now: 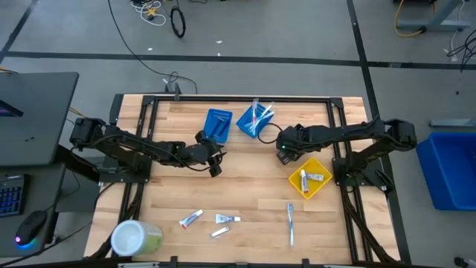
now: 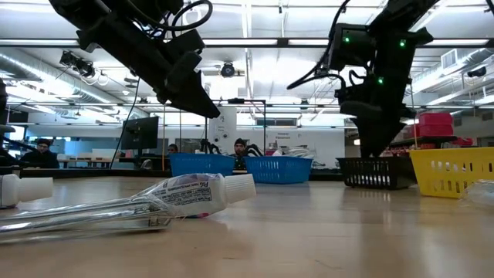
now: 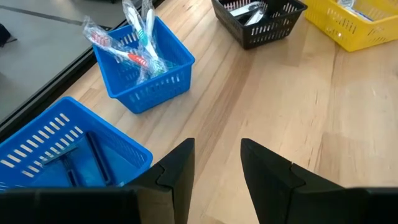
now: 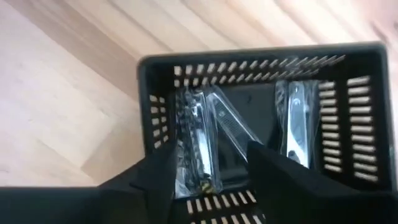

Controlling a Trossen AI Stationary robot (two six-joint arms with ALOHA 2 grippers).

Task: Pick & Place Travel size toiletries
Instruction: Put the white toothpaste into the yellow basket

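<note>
Just behind the clear-wrapped item nearest the low camera lies a white tube (image 2: 202,194), flat on the tabletop (image 1: 253,190), its long axis running across the view, cap to the right. Seen from above, the loose toiletries (image 1: 210,220) and a toothbrush (image 1: 291,223) sit along the front edge, well apart from both arms. Left fingers (image 3: 214,171), released and empty, hover beside the blue bin (image 1: 218,123). Right fingers (image 4: 208,171), also parted and empty, hang above the black bin (image 4: 261,118). By my judgement the left arm is nearer the tubes, the right nearer the toothbrush, which lies front to back
</note>
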